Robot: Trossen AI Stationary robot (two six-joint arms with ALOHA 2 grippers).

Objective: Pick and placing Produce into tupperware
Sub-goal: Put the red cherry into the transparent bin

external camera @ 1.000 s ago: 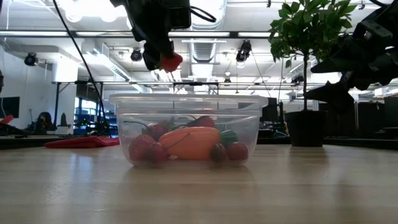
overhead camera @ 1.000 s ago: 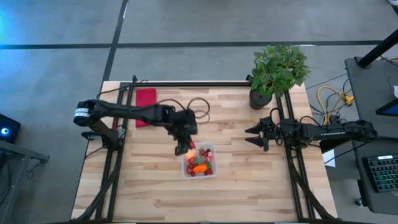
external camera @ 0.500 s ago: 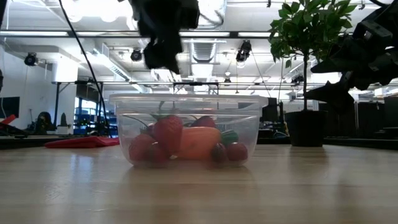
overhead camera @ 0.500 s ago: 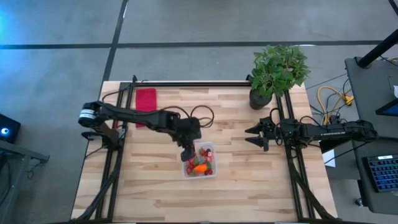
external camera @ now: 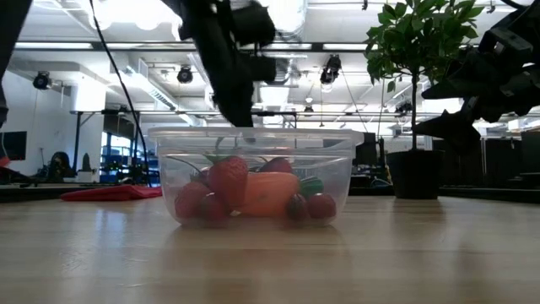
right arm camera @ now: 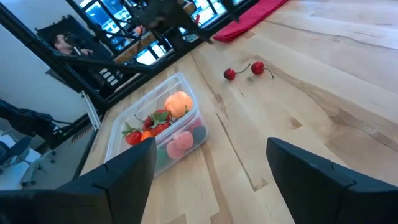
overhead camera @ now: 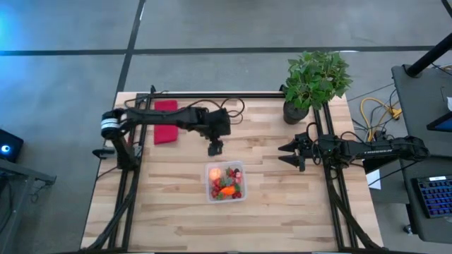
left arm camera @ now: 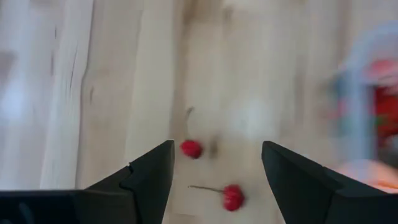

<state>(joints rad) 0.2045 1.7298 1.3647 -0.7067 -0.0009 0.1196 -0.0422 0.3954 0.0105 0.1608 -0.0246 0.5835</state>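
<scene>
The clear tupperware (overhead camera: 225,181) stands mid-table and holds produce: an orange carrot (external camera: 268,193), red berries and a pale orange round fruit (right arm camera: 178,102). Two red cherries (left arm camera: 191,149) (left arm camera: 233,196) lie loose on the wood on its far side, also seen in the right wrist view (right arm camera: 229,74). My left gripper (overhead camera: 215,148) hangs open and empty above those cherries (left arm camera: 217,146), its fingers clear of them. My right gripper (overhead camera: 282,154) waits open at the table's right side, with nothing between its fingers (right arm camera: 210,146).
A red cloth (overhead camera: 165,121) lies at the far left of the table. A potted plant (overhead camera: 314,81) stands at the far right corner. Dark frame rails (overhead camera: 127,183) run along both side edges. Bare wood lies around the tupperware.
My left gripper has let go of a reddish fruit over the tupperware's left rim, and the fruit has dropped in among the other produce. The gripper has then swung toward the table's far edge and sunk a little, away from the tupperware.
</scene>
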